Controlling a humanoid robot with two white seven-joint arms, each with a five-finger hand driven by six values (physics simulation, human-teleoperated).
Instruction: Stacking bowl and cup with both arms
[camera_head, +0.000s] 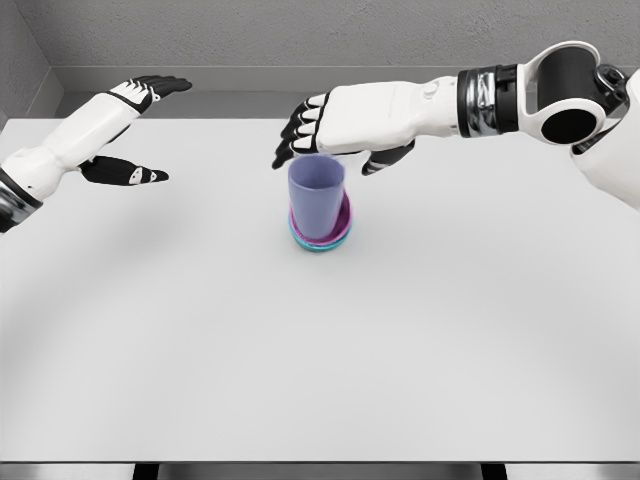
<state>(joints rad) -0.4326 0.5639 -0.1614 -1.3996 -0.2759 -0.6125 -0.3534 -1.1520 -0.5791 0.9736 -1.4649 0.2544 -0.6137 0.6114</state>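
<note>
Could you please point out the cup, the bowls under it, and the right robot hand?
cup (316, 192), head view, on its lavender side wall.
bowls (322, 241), head view, on the front rim of the pink and teal stack.
right robot hand (340, 125), head view, on the white back of the hand above the cup.

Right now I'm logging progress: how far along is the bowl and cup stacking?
Mostly done, it seems: the purple cup stands upright in the stacked bowls, magenta over teal, mid-table. Nothing is in hand: the right hand hovers just above the cup's rim with fingers open, and the left hand is open at the far left. Left: pulling the right arm clear.
</note>
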